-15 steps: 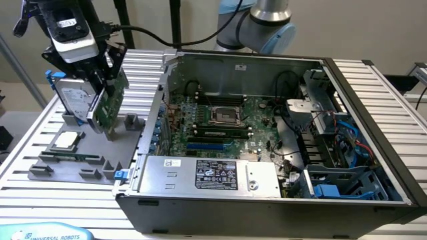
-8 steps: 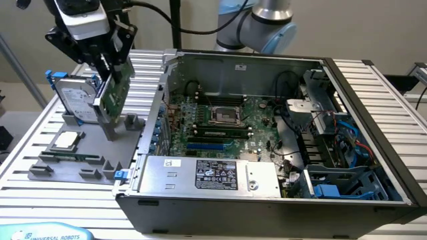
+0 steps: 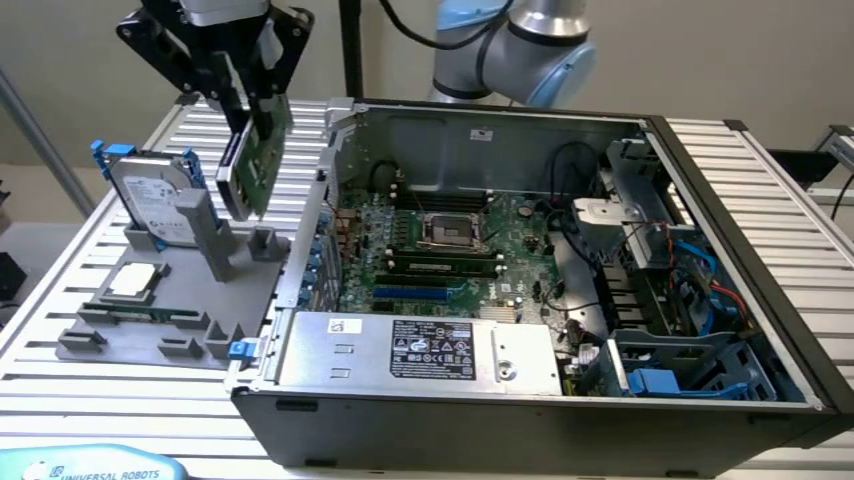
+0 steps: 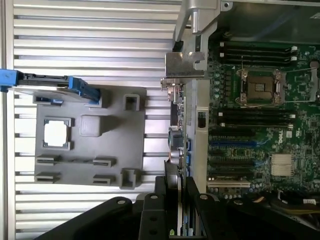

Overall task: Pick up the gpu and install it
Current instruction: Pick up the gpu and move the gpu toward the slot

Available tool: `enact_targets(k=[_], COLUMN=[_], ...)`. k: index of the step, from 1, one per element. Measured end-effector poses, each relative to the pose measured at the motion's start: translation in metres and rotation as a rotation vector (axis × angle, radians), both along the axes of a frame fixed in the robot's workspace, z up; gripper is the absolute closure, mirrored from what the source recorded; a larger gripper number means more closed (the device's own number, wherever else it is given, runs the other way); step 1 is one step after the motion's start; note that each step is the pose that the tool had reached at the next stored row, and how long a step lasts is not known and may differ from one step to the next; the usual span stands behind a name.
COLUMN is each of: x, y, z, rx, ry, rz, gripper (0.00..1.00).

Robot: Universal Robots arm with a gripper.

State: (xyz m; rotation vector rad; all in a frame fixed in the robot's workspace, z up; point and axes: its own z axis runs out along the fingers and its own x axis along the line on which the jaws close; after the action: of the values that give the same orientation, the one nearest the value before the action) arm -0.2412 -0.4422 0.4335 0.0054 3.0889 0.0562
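Observation:
The gpu [image 3: 254,160] hangs on edge in the air, with a green board face and a silver end bracket [image 4: 183,65]. My gripper [image 3: 254,100] is shut on its upper edge. The card sits above the grey holder [image 3: 160,310], just to the exterior view's left of the open computer case [image 3: 534,410]. In the wrist view the gpu [image 4: 176,125] appears edge-on between my fingers [image 4: 167,197], over the case's side wall. Beside it lies the motherboard [image 4: 260,120] with its expansion slots [image 4: 230,143].
A silver hard drive with blue rails [image 3: 150,195] stands upright in the grey holder, and a square processor chip [image 3: 134,280] lies in one pocket. Inside the case are a power supply [image 3: 414,350], cables [image 3: 694,290] and a drive cage. The slatted table [image 3: 120,400] surrounds everything.

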Motion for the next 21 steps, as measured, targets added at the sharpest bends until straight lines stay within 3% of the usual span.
enact_targets(k=[6, 10, 14, 21], x=[0.027, 0.045, 0.063, 0.095], y=[-0.001, -0.0014, -0.0015, -0.0015], z=[0.0063, 0.0063, 0.0059, -0.0033], rx=[-0.0002, -0.0002, -0.0003, -0.0036], ry=[0.0274, 0.0368, 0.0403, 0.0403], rz=[0.0, 0.0, 0.0, 0.0], gripper=[0.74, 0.74, 0.74, 0.74])
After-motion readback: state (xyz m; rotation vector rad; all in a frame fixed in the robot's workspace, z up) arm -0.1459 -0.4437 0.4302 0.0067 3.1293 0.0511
